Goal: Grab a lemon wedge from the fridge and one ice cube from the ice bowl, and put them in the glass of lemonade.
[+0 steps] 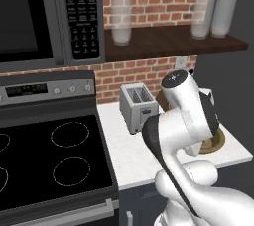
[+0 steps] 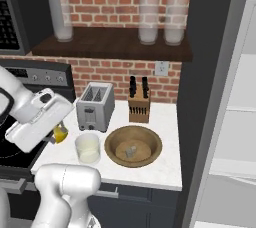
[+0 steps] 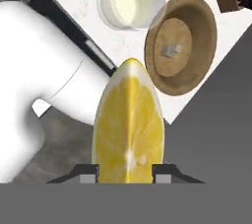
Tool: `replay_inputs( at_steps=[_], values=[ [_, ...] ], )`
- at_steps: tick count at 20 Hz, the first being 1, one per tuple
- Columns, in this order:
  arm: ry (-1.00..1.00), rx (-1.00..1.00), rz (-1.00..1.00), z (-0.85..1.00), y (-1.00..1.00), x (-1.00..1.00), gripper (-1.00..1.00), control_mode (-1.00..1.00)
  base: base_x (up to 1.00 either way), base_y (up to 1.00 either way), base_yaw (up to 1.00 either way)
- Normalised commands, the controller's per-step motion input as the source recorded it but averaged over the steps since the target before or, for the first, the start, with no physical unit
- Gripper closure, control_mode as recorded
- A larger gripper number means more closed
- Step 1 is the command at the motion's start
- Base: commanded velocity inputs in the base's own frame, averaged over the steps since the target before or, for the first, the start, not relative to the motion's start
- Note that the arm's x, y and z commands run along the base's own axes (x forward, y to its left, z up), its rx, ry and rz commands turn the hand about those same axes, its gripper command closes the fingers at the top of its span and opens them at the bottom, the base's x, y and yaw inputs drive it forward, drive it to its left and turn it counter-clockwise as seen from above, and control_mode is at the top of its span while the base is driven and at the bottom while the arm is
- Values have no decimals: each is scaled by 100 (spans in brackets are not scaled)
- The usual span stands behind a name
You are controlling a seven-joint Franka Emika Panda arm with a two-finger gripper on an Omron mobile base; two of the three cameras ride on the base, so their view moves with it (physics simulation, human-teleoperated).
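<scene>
You have the lemon wedge [image 3: 128,125], bright yellow with pale pulp, clamped between the finger tips, held near and left of the glass [image 2: 88,148]. The glass stands upright on the counter, holding pale yellowish liquid, just left of the bowl [image 2: 150,157]. The bowl is shallow brown wood, with two small grey ice cubes [image 2: 131,151] lying near its middle.
</scene>
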Motion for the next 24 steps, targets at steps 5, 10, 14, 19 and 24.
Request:
replay_inputs(
  at_steps=[5,10,14,19,24],
  values=[
    [43,-35,54,1,0,1,100,-100,0,0,0],
    [45,-26,51,0,0,18,100,-100,0,0,0],
    [47,-18,44,0,0,48,100,-100,0,0,0],
    [40,-12,30,-7,0,76,100,-100,0,0,0],
    [33,-14,13,-30,0,76,100,-100,0,0,0]
  ],
)
